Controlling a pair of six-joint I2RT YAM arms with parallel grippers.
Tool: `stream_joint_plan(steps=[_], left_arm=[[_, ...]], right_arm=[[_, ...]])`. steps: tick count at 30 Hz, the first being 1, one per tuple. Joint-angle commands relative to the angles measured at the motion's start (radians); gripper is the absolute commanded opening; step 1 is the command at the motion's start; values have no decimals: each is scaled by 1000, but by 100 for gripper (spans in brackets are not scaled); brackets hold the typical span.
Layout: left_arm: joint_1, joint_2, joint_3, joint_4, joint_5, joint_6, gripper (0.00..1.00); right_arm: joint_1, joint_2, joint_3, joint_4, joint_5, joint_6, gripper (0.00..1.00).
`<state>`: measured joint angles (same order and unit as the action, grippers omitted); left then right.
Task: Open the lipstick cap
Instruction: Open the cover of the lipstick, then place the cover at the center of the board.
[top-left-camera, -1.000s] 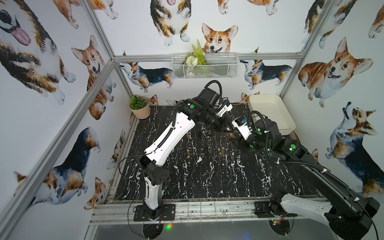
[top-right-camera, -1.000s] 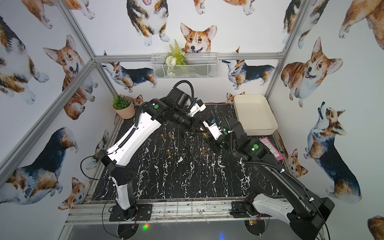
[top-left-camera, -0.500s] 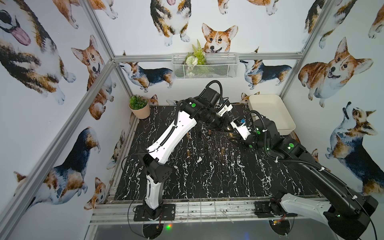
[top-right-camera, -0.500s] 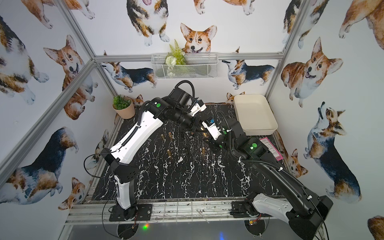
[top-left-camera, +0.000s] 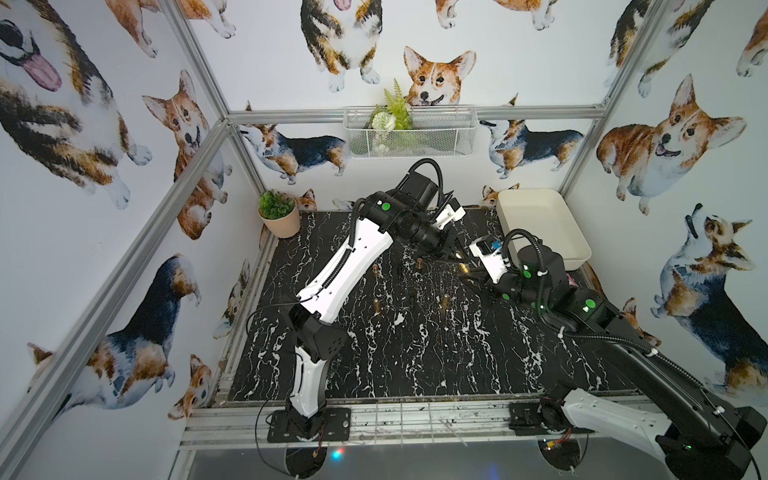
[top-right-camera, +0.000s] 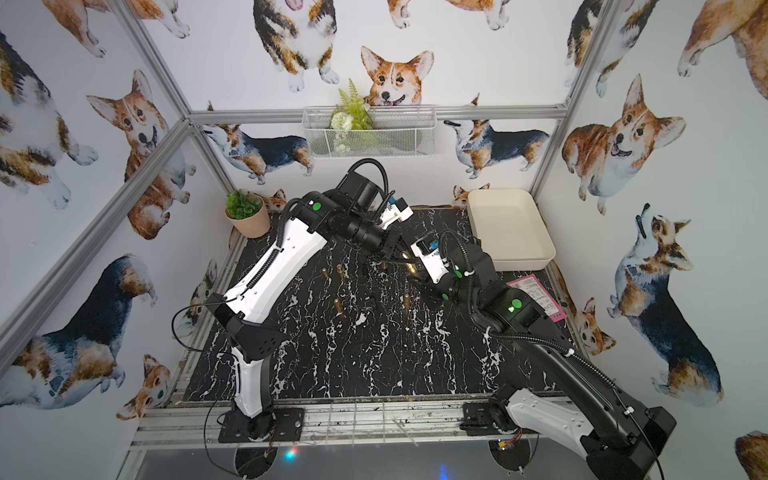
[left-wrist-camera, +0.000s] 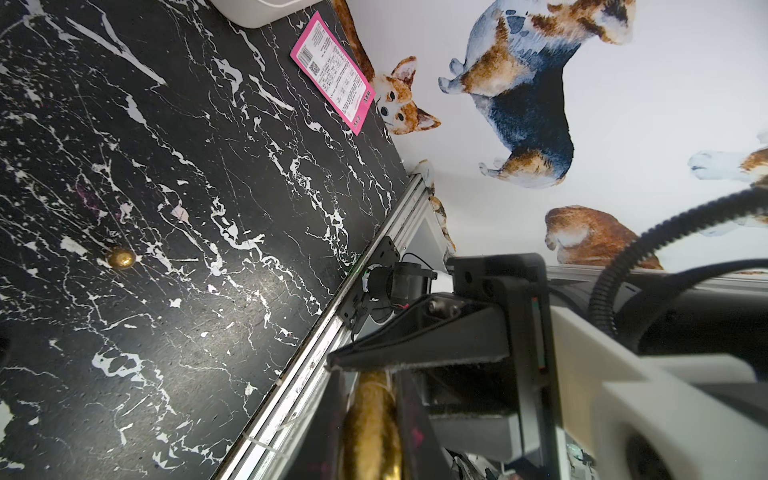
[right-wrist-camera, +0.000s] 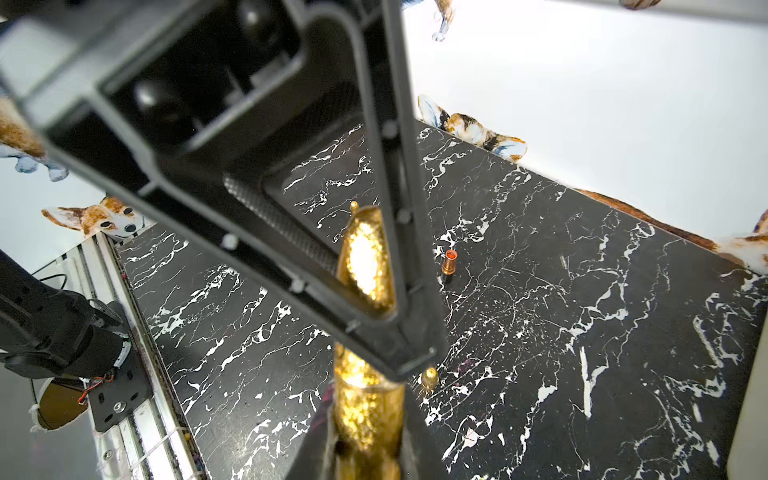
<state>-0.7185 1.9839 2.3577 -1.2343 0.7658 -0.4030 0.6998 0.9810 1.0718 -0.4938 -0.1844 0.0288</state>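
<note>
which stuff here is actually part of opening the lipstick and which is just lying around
In the job:
- gold lipstick, held above the table
- left hand and right hand, both shut on it

Just lying about:
- other gold tubes on the table
- pink card
- white tray
- potted plant
- wire basket

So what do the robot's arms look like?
The left arm wears white shells over black joints. The right arm is mostly black, with white near its base. Both have round green dots, ribbed black cables and black triangle-shaped fingers on white wrist blocks.
</note>
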Motion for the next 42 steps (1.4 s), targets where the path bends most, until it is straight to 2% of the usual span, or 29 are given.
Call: stream_joint_plan(steps=[1,20,28,33,36,42], left_arm=[[25,7,11,46,-87,2,0],[54,18,52,51,-118,21,0],[54,130,80,64,-441,30,0],[10,229,83,132,-620,71,0],[-20,304,127,149,-672,72,0],[-45,412,108,278,-778,59,0]], right_arm=[[1,-13,-10,-129,-20,5,0],[2,-36,-23,-147,-13,25,0],[1,-154,-46,-103,123,49,0],[2,-274,-88,-67,232,53,0],[2,-304,-112,-58,280,33,0],[1,-313,-135,-43,301,29,0]])
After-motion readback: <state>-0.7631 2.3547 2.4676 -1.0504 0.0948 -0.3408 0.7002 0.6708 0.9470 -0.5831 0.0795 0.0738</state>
